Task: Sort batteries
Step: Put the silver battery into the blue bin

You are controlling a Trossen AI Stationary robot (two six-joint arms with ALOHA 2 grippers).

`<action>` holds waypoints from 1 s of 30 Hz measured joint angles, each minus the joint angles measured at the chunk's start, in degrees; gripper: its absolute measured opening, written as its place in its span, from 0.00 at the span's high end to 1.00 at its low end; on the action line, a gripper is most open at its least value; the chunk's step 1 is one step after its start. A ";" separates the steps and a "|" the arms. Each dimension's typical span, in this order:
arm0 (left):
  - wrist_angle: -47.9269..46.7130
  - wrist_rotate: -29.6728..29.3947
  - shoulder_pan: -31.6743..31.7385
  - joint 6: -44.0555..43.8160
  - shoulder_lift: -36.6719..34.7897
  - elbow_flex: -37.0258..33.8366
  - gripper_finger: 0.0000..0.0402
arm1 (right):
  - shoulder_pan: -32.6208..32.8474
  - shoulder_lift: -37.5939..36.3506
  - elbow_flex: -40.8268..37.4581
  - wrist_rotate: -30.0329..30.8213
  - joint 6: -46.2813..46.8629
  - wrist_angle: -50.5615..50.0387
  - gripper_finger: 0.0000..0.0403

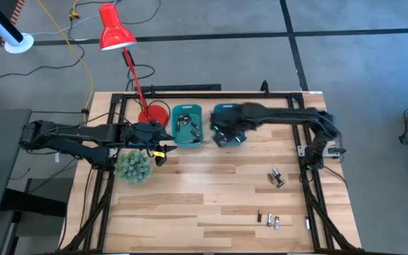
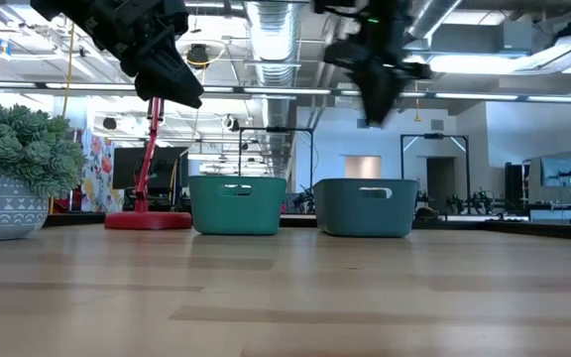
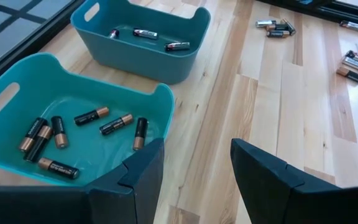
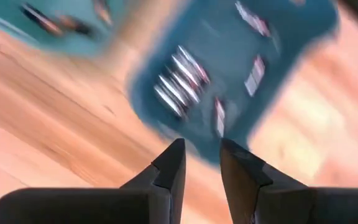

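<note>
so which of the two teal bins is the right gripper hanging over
The darker bin, the one farther from the red lamp. The right gripper hangs above its edge; the lighter bin sits beside it, nearer the left gripper.

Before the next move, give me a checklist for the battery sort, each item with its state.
1. Right gripper empty: ok, nothing shows between its parted fingers.
2. Right gripper over the darker bin: ok in the high view.
3. Left gripper open and empty: ok, it hangs near the lighter bin, beside the plant.
4. Both bins upright, side by side: ok in the low view.
5. Loose batteries left on the table: not ok, one cluster and another lie on the right side.
6. Cells in each bin correctly sorted: cannot tell; the right wrist view is smeared.
</note>
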 joint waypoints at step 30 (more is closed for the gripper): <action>4.22 -0.61 0.02 1.11 0.02 0.00 0.54 | 15.70 -30.98 -57.69 -18.19 44.50 15.39 0.73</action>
